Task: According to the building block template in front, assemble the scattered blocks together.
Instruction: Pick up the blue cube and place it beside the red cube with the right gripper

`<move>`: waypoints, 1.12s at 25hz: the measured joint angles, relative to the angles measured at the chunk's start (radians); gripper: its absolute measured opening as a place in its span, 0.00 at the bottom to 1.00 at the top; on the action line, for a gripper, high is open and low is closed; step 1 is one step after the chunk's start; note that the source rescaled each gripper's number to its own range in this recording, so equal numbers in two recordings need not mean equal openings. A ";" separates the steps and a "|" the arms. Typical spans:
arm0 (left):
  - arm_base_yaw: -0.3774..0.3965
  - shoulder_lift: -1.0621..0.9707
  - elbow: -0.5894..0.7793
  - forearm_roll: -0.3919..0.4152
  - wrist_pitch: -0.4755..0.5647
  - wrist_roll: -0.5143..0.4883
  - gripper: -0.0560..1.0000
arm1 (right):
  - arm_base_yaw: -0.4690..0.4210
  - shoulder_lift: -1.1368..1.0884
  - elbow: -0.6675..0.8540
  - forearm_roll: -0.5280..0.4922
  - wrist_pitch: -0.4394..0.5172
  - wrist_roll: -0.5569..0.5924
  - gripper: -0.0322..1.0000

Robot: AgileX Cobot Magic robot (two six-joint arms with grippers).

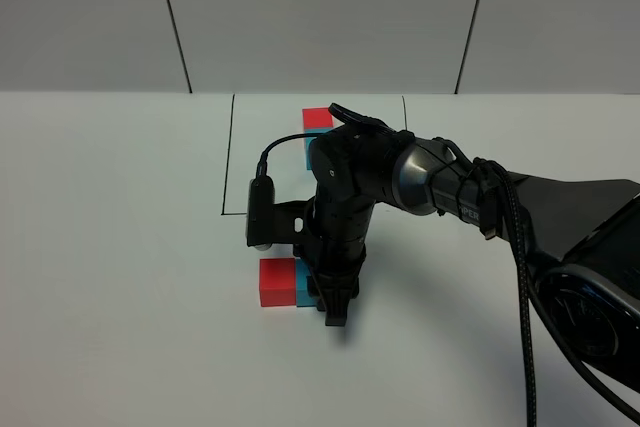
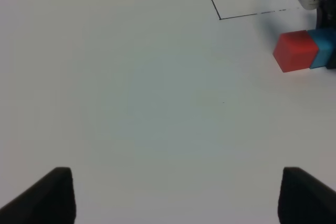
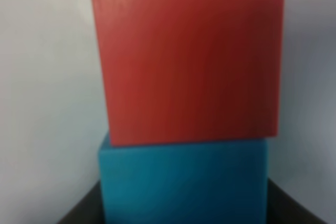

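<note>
There are 4 blocks in all. 2 are red, the framed red block (image 1: 317, 118) and the loose red block (image 1: 276, 282), and 2 are blue: the framed blue block (image 1: 312, 135), partly hidden, and the loose blue block (image 1: 305, 283). There is 1 thin black square outline (image 1: 228, 162), drawn on 1 white table (image 1: 110, 247). The high view shows 1 black arm (image 1: 440, 182) carrying 1 gripper (image 1: 335, 315) and 1 small camera (image 1: 262, 215). The other gripper (image 2: 176, 182) brings the count to 2 — it shows only as 2 dark fingertips (image 2: 52, 195). Behind the table stand 3 wall panels (image 1: 320, 17).
</note>
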 joint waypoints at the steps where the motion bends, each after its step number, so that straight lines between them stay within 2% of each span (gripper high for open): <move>1: 0.000 0.000 0.000 0.000 0.000 0.000 0.70 | 0.000 0.000 0.000 0.000 0.000 -0.001 0.03; 19: 0.000 0.000 0.000 0.000 0.000 0.000 0.70 | 0.000 0.001 -0.001 0.003 0.011 -0.028 0.03; 20: 0.000 0.000 0.000 0.000 0.000 -0.001 0.70 | 0.000 0.001 -0.001 0.003 0.011 -0.027 0.06; 21: 0.000 0.000 0.000 0.000 0.000 -0.001 0.70 | 0.000 0.001 -0.001 0.004 0.010 -0.027 0.10; 23: 0.000 0.000 0.000 0.000 0.000 -0.001 0.70 | 0.001 0.001 -0.001 0.013 0.019 -0.027 0.26; 25: 0.000 0.000 0.000 0.000 0.000 -0.001 0.70 | 0.005 0.001 -0.001 0.024 0.015 -0.027 0.49; 27: 0.000 0.000 0.000 0.000 0.000 -0.001 0.70 | 0.006 0.001 -0.001 0.034 0.004 -0.027 0.79; 28: 0.000 0.000 0.000 0.000 0.000 -0.001 0.70 | 0.007 0.001 -0.001 0.038 -0.004 -0.025 0.88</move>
